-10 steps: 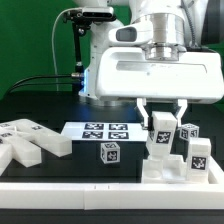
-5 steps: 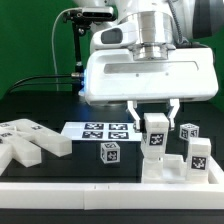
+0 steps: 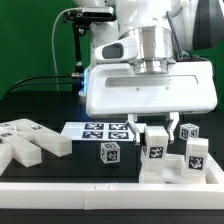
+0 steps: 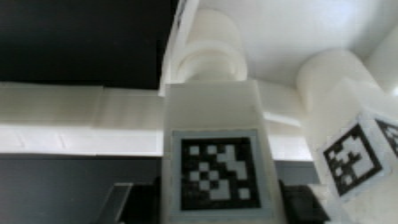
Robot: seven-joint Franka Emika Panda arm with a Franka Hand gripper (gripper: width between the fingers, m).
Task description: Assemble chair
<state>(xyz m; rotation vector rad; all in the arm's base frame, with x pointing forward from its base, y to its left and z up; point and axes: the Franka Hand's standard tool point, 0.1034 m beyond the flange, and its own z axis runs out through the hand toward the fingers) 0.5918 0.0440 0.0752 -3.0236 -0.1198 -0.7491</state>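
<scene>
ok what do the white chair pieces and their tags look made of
Held post and loose parts: probably matte white plastic, plain and dull, softly rounded edges. Tags: look like printed paper stickers, flat black-and-white; can't be sure.

Bright, even overhead light fills the exterior view; the chair [image 3: 172, 160] parts nearly bleach out against the black tabletop [image 3: 40, 100], with only faint soft shading between blocks. A bluish glow edges the arm [image 3: 150, 85]. The wrist view is soft, its close tag [image 4: 217, 172] blurred and grainy
</scene>
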